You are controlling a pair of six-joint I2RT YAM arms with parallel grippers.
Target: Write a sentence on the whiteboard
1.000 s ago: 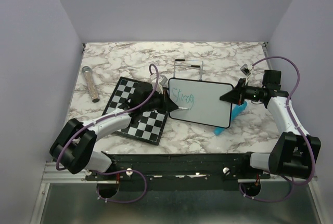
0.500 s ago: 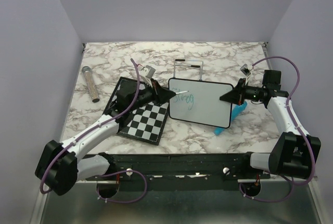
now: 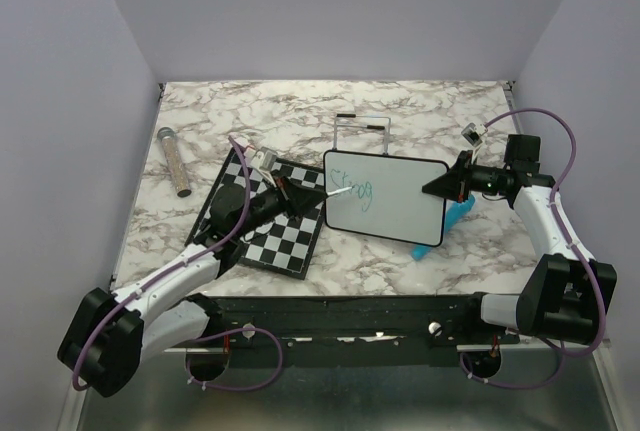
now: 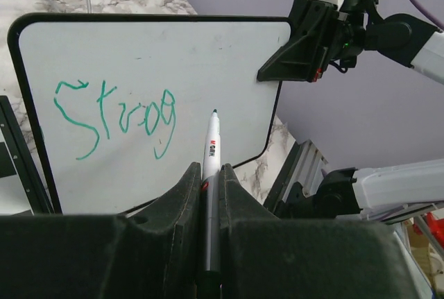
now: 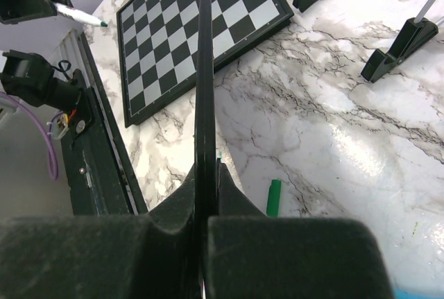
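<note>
The whiteboard (image 3: 400,199) is held upright above the table; it also shows in the left wrist view (image 4: 208,56) and edge-on in the right wrist view (image 5: 203,84). Green lettering (image 4: 118,115) reading "Strong" sits at its left, in one line. My right gripper (image 3: 440,186) is shut on the board's right edge. My left gripper (image 3: 300,198) is shut on a white marker (image 4: 210,167) whose tip points at the board just right of the lettering, a little off the surface.
A chessboard (image 3: 262,226) lies flat under my left arm. A wire stand (image 3: 360,131) is behind the whiteboard. A glittery tube (image 3: 175,161) lies at the far left. A light-blue object (image 3: 452,219) sits under the board's right side. A green marker cap (image 5: 275,198) lies on the marble.
My left arm has risen, with the marker. The marker tip has moved from the lettering's lower part up and across it. The right arm holds still.
</note>
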